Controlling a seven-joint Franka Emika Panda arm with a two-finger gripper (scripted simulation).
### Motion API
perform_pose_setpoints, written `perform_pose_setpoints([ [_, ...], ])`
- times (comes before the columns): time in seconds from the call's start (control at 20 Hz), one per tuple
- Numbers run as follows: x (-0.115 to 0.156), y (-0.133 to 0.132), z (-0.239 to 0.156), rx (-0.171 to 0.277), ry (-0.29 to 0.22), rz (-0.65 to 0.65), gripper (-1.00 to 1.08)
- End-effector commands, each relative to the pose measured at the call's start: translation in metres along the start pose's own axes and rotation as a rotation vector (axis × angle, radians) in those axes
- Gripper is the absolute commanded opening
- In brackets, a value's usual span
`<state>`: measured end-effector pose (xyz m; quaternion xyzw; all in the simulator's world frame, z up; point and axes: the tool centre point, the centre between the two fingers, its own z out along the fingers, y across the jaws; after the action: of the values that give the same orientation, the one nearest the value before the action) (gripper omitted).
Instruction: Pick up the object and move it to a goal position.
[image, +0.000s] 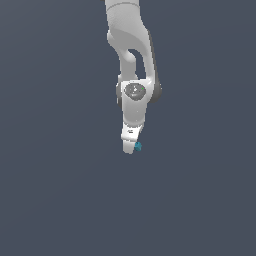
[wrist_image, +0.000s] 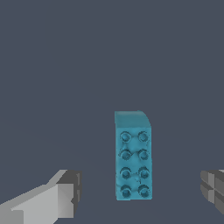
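The object is a small teal studded block (wrist_image: 133, 159) with one rounded end, lying flat on the grey surface. In the wrist view it lies between my two fingers, with a gap on each side: one fingertip (wrist_image: 65, 194) on one side and the other fingertip (wrist_image: 213, 188) on the other. My gripper (wrist_image: 140, 192) is open and touches nothing. In the exterior view the white arm reaches down and the gripper (image: 131, 145) stands just over the block (image: 138, 146), which peeks out at its right side.
A plain dark grey surface (image: 55, 190) fills both views. No other objects, containers or edges show.
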<state>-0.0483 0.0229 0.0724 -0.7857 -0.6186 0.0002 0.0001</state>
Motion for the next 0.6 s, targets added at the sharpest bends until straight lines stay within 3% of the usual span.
perform_pose_setpoints([
  [0.0,0.000,0.000,0.000,0.000,0.000,0.000,1.00],
  [0.55,0.000,-0.001,0.040,0.000,0.000,-0.005,1.00],
])
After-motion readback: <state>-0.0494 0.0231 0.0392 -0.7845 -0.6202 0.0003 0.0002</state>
